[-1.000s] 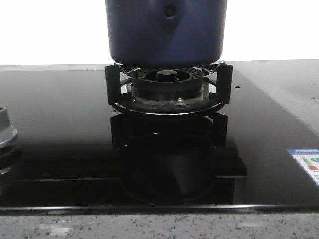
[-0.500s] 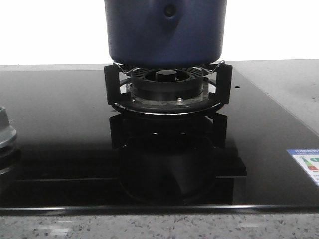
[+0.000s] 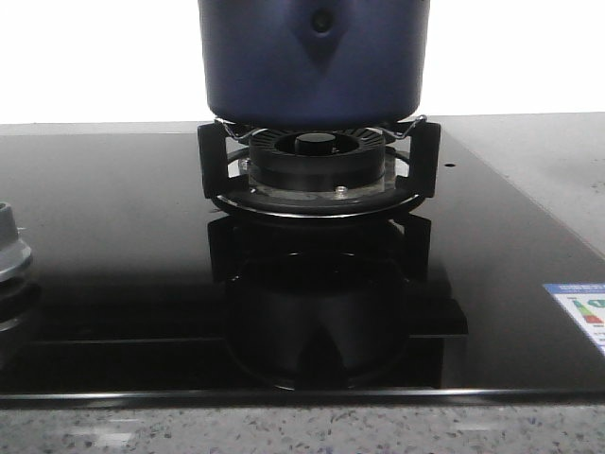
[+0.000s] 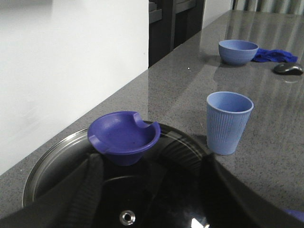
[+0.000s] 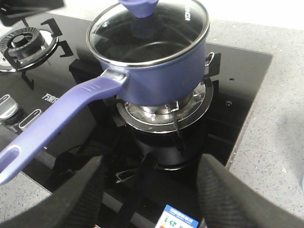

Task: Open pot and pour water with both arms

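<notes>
The dark navy-blue pot stands on the black burner ring; the front view shows no gripper. In the right wrist view the pot wears a glass lid with a purple knob, and its long purple handle points toward the hob's front edge. My right gripper is open and empty, over the hob's front edge beside the handle. In the left wrist view my left gripper is open just above the lid, with the knob just beyond the fingertips.
A light blue ribbed cup stands on the grey counter close to the pot. Farther off are a blue bowl, a blue cloth and a dark mouse. A second burner and control knobs lie beside the pot.
The pot has not moved. Only the dark reflection in the hob glass below the burner has shifted slightly.
</notes>
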